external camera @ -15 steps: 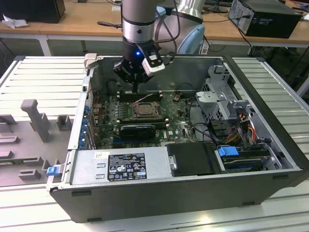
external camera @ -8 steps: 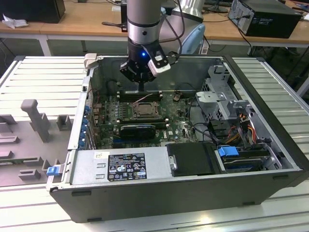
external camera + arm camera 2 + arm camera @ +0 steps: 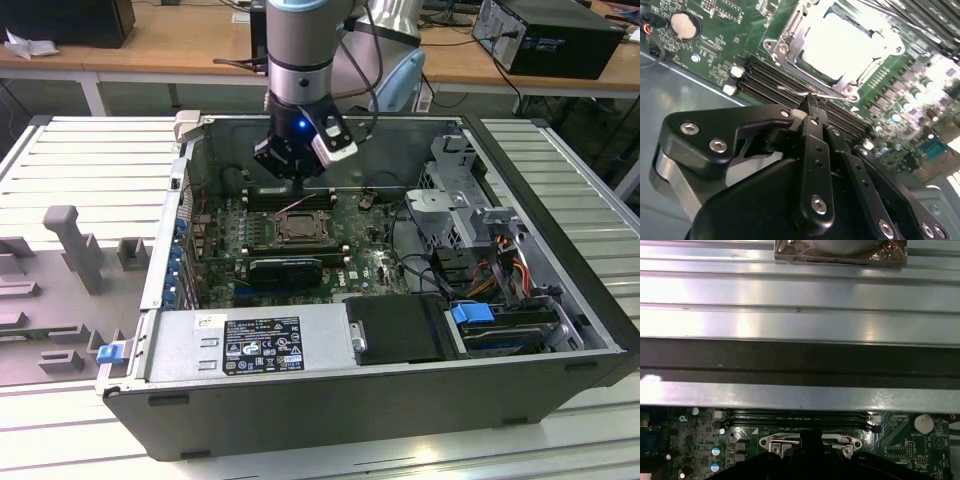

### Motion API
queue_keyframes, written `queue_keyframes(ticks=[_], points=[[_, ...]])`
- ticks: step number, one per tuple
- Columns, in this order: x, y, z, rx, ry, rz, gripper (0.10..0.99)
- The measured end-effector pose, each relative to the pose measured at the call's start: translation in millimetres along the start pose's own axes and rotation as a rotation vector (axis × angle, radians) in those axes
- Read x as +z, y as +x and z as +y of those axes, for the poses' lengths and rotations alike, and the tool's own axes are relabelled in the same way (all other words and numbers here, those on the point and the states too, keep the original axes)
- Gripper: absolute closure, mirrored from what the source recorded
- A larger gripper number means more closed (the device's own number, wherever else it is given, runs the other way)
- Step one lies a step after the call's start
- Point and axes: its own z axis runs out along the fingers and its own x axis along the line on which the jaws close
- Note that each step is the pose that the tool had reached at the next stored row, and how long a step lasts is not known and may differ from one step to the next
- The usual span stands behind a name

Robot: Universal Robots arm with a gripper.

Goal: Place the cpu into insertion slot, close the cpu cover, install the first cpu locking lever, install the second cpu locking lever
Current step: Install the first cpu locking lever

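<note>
The cpu (image 3: 840, 40) lies in the insertion slot (image 3: 298, 230) on the green motherboard, its silver top glaring bright. The cpu cover (image 3: 785, 47), a grey metal frame, lies down around it. A thin wire locking lever (image 3: 790, 90) runs along the socket's edge beside the memory slots. My gripper (image 3: 810, 104) is shut, black fingers pressed together, with the tips right at that wire; whether they pinch it I cannot tell. In the exterior view the gripper (image 3: 297, 172) hangs just behind the socket. The first wrist view has the fingertips (image 3: 810, 440) over the socket's frame.
Black memory slots (image 3: 765, 75) lie under the fingers, and a coin battery (image 3: 683, 25) sits nearby. A black card (image 3: 285, 270) lies in front of the socket. The case's back wall (image 3: 800, 360) is close. A drive cage (image 3: 450, 200) and cables (image 3: 500, 270) are at the exterior view's right.
</note>
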Motion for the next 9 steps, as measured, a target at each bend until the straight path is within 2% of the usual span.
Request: queue_keyframes(ticks=[6, 9], points=[[7.5, -9.8, 1.3, -0.001, 0.0, 0.0001, 0.98], [14.5, -13.6, 2.2, -0.005, 0.0, 0.0004, 0.98]])
